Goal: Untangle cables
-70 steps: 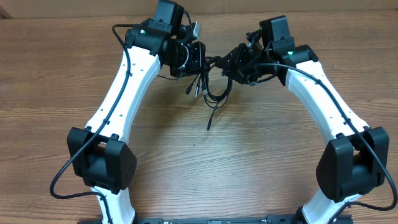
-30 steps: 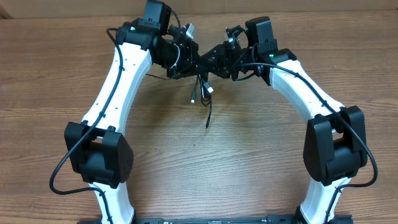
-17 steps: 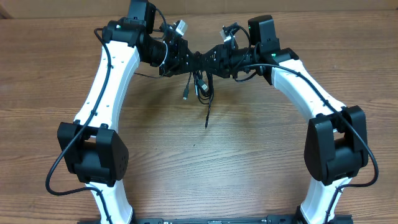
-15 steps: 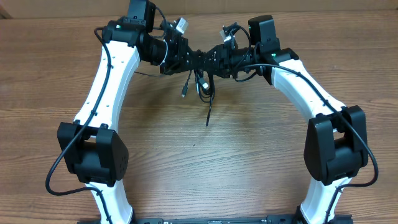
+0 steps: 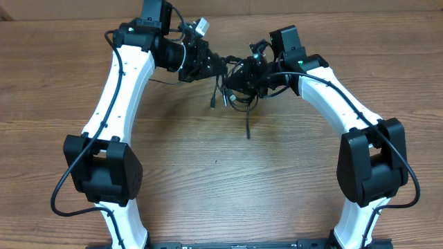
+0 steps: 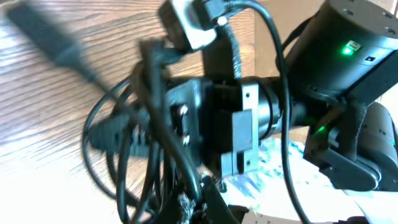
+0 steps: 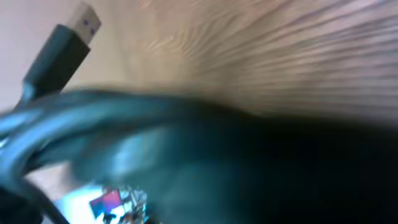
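Note:
A tangle of thin black cables [image 5: 231, 91] hangs above the wooden table between my two grippers. Silver-tipped plugs dangle at its left side, and one loose end [image 5: 248, 128] trails toward me. My left gripper [image 5: 210, 63] is shut on the cables from the left; in the left wrist view the loops [image 6: 124, 140] crowd against its fingertips [image 6: 208, 199]. From the right, my right gripper [image 5: 242, 74] is shut on the cables. The right wrist view is filled by a dark blurred cable [image 7: 205, 155], with a black USB plug [image 7: 64, 43] at the upper left.
The wooden table [image 5: 221, 180] runs under both arms. Thick black wires of the arms loop beside each white link. In the left wrist view the right arm's wrist with its green light [image 6: 348, 46] sits very close.
My right gripper has shut and moved a little left and toward me. The bundle has swung to the right, its loose end with it. The left arm has hardly moved.

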